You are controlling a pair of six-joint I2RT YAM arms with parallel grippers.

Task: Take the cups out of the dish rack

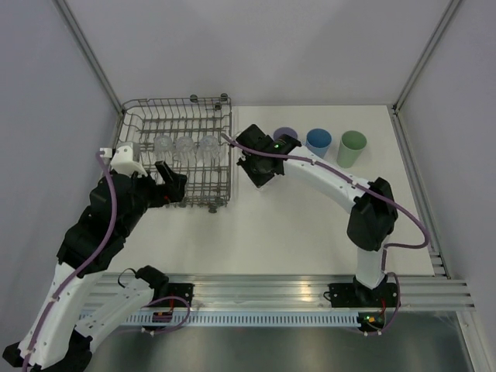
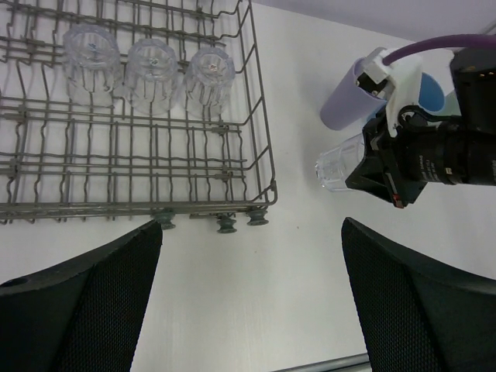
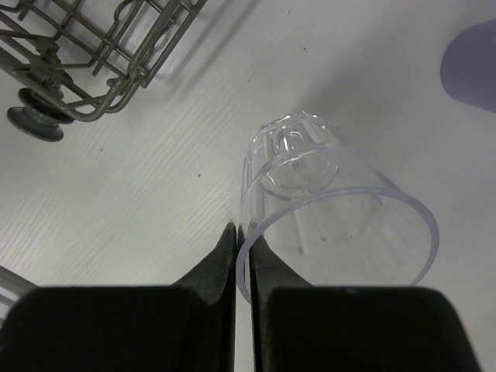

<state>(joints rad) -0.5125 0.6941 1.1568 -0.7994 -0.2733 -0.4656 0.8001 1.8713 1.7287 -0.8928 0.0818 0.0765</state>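
Observation:
The grey wire dish rack (image 1: 230,167) stands at the far left and holds three clear cups (image 1: 186,146) upside down in a row; they also show in the left wrist view (image 2: 152,62). My right gripper (image 3: 242,240) is shut on the rim of a fourth clear cup (image 3: 333,209), held tilted just above the table right of the rack (image 2: 260,155). This cup also shows in the left wrist view (image 2: 339,167). Lilac (image 1: 285,135), blue (image 1: 318,141) and green (image 1: 351,148) cups stand on the table. My left gripper (image 2: 252,232) is open and empty above the front of the rack.
The rack's corner and rubber foot (image 3: 35,124) lie left of the held cup. The lilac cup (image 3: 473,54) is close behind it. Grey walls enclose the table, and a metal rail (image 1: 310,287) runs along its near edge.

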